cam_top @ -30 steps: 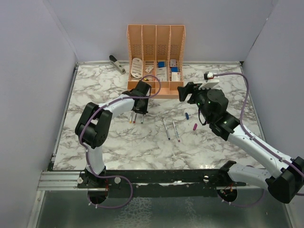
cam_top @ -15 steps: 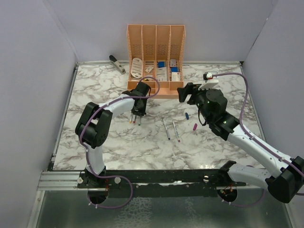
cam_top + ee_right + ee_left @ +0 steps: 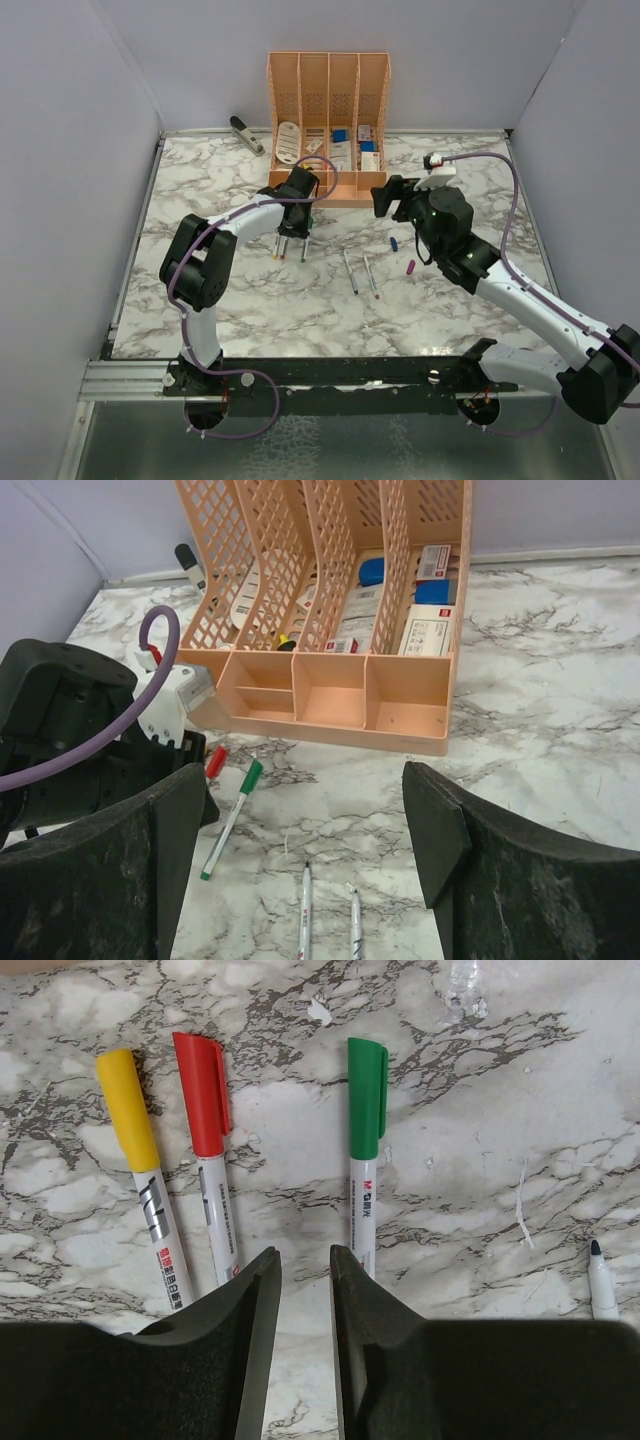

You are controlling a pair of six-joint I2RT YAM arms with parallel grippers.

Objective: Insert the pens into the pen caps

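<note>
Three pens lay capped and side by side on the marble table [image 3: 200,190], just beyond the left gripper [image 3: 305,1260]: the yellow-capped pen [image 3: 148,1185] and the red-capped pen [image 3: 212,1160] close together, and the green-capped pen [image 3: 365,1160] a little apart to their right, all with their caps pointing away from the claw. That claw gripped nothing; its dark fingers [image 3: 255,1300] stood nearly together, with only a narrow strip of marble showing between them. To the right, a first bare pen [image 3: 349,270] and a second bare pen [image 3: 370,276] lay almost parallel, near each other but not touching. Further right sat the blue cap [image 3: 394,243] and the magenta cap [image 3: 410,267], each loose on the marble and apart from any pen. The right gripper [image 3: 305,780] was spread wide and empty, near the front of the orange organizer [image 3: 328,100], which stood against the back wall with a stapler [image 3: 245,133] to its left.
</note>
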